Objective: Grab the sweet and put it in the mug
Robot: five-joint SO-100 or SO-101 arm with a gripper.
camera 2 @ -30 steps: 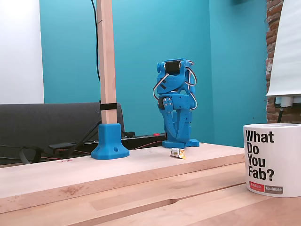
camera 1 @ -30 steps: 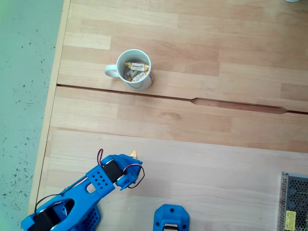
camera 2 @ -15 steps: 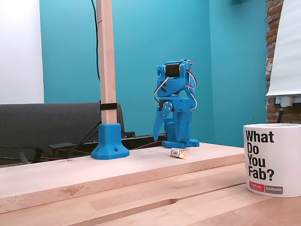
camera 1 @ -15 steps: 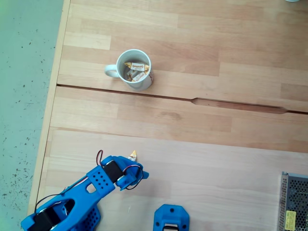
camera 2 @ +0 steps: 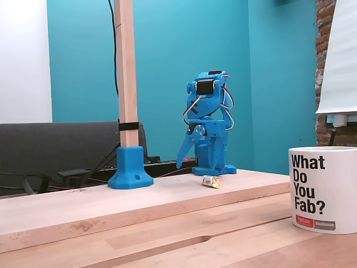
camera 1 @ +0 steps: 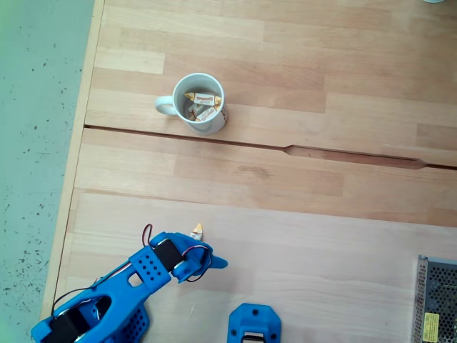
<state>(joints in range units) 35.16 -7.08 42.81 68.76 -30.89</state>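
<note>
White-wrapped, with yellow-orange twisted ends: the sweet (camera 1: 197,229) lies loose on the pale wood in the lower left of a fixed view from above, just off the upper edge of the blue arm. In a fixed view from table level the sweet (camera 2: 210,181) sits mid-frame on the raised plank, in front of the arm's foot.

The hand (camera 1: 203,260) lies beside the sweet, not touching it. Its jaws stand parted, one blue finger (camera 1: 216,263) jutting to the right in the view from above; in the low view that finger (camera 2: 185,153) slants down and left, off the wood. Nothing is between the jaws.

The mug (camera 1: 199,103) stands upright in the upper left of the view from above, handle pointing left, well apart from the sweet, across a dark seam (camera 1: 250,146) in the table (camera 1: 321,214). Several wrapped candies (camera 1: 200,101) lie inside it. In the low view the mug (camera 2: 323,188) fills the lower right corner, with black lettering on its side.

A wooden post (camera 2: 126,72) in a blue socket (camera 2: 130,168) stands left of the arm in the low view. A metal mesh box (camera 1: 437,300) occupies the lower right corner from above.
</note>
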